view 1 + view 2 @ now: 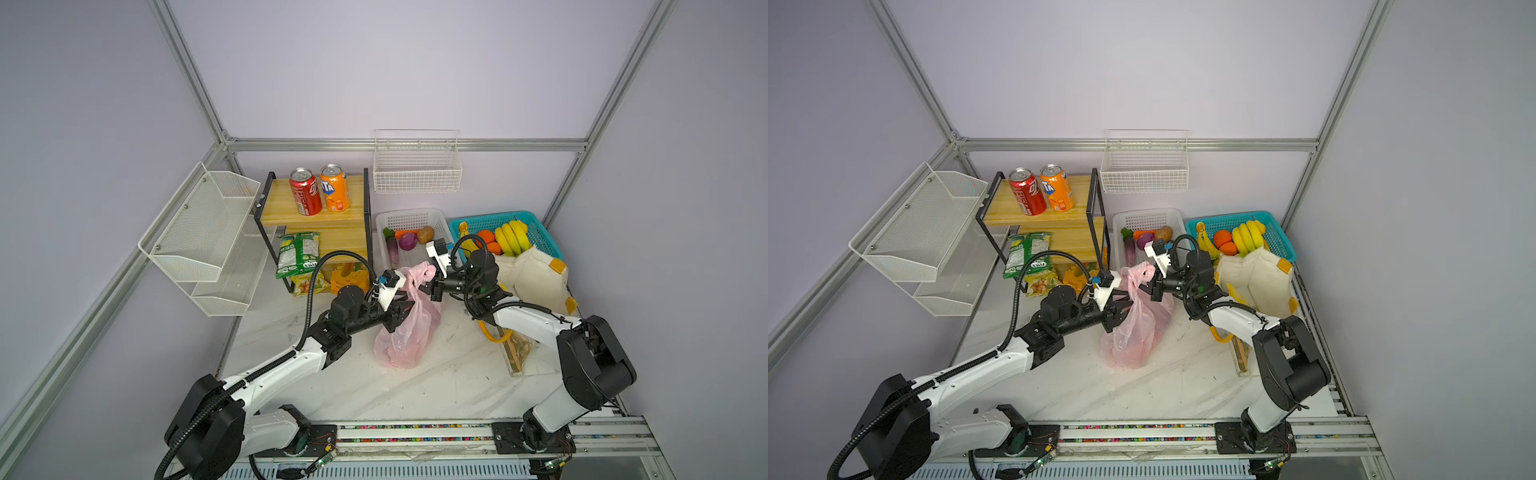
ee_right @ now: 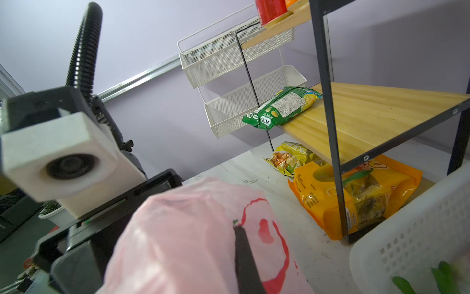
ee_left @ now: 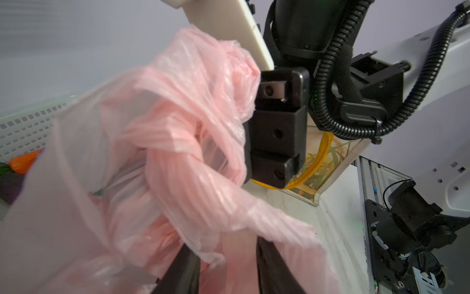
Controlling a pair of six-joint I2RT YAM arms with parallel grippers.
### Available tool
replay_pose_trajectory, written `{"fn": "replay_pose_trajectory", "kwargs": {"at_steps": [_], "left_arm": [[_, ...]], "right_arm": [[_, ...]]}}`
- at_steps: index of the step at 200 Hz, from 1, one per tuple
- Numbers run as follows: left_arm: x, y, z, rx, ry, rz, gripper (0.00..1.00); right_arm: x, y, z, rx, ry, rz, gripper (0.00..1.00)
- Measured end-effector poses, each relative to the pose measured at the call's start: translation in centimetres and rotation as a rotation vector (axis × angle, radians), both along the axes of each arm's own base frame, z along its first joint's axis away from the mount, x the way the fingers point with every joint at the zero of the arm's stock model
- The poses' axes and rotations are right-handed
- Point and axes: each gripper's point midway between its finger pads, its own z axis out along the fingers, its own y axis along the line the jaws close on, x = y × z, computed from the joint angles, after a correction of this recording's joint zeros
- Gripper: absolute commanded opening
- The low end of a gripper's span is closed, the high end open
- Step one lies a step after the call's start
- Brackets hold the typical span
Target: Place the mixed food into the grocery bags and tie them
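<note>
Left gripper (image 1: pixel 404 309): entry one, nearest me. Its jaws stand partly apart, with film of the pink bag (image 1: pixel 409 332) draped between its fingers (image 3: pixel 178 275). I judge the hold loose rather than clamped.

Right gripper (image 1: pixel 429 286): pressed together, pinching a bunched handle of that bag from the opposite side. The two grippers face each other across the bag's neck.

Step in hand, as I read it: tying. One handle is wound round the other in a twist (image 3: pixel 175 163), not yet a snug knot. I would take the free strand low, close to the twist. Then I would draw the grippers apart level and gently. This film looks likely to stretch and tear, and a hard upward tug would lift the bag off the table (image 1: pixel 415 386).

Pink bag, description: thin, translucent and crinkled, with a red smiley-face print (image 2: pixel 267 229). It stands slumped mid-table with its belly bulging. The contents are too veiled to name.

Cream tote (image 1: pixel 536 274): just beyond the right arm, standing, not tied.

Farther back:
- Eggplant (image 1: pixel 392 251) and purple onion (image 1: pixel 408 241), lying in the white basket (image 1: pixel 409 214).
- Yellow chip packet (image 1: pixel 309 284), on the table at the foot of the wooden shelf (image 1: pixel 278 208).
- Red soda can (image 1: pixel 305 192), upright on the top board.

I count all four as not yet bagged.
</note>
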Motion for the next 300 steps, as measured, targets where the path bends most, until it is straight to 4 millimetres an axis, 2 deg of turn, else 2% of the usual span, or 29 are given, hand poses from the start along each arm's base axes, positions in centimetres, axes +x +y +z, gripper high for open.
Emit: {"fn": "replay_pose_trajectory", "kwargs": {"at_steps": [48, 96, 145, 190, 224, 246, 276, 300], "left_arm": [[0.1, -0.7, -0.2, -0.008, -0.009, -0.01, 0.37], [0.6, -0.7, -0.4, -0.018, -0.014, 0.014, 0.47], [0.3, 1.1, -1.4, -0.015, -0.015, 0.085, 0.56], [-0.5, 2.6, -1.4, -0.023, -0.025, 0.107, 0.6], [-0.9, 4.5, -0.5, -0.054, -0.043, 0.131, 0.6], [-1.0, 5.4, 0.8, -0.087, -0.059, 0.143, 0.56], [-1.1, 6.1, 2.0, -0.129, -0.063, 0.151, 0.46], [-1.0, 6.3, 2.1, -0.141, -0.046, 0.158, 0.39]], "right_arm": [[-0.1, 0.6, -0.6, -0.004, 0.028, 0.014, 0.0], [-0.6, 0.9, 0.0, 0.019, 0.019, 0.035, 0.0], [-1.5, 0.9, -0.3, 0.021, 0.005, 0.077, 0.0], [-2.0, 0.8, -0.5, 0.019, -0.011, 0.105, 0.0], [-2.1, 0.8, -0.4, 0.021, -0.021, 0.109, 0.0], [-2.1, 0.8, -0.4, 0.022, -0.023, 0.11, 0.0], [-2.2, 0.8, -0.3, 0.022, -0.027, 0.11, 0.0], [-2.2, 0.8, -0.4, 0.021, -0.039, 0.11, 0.0]]}}
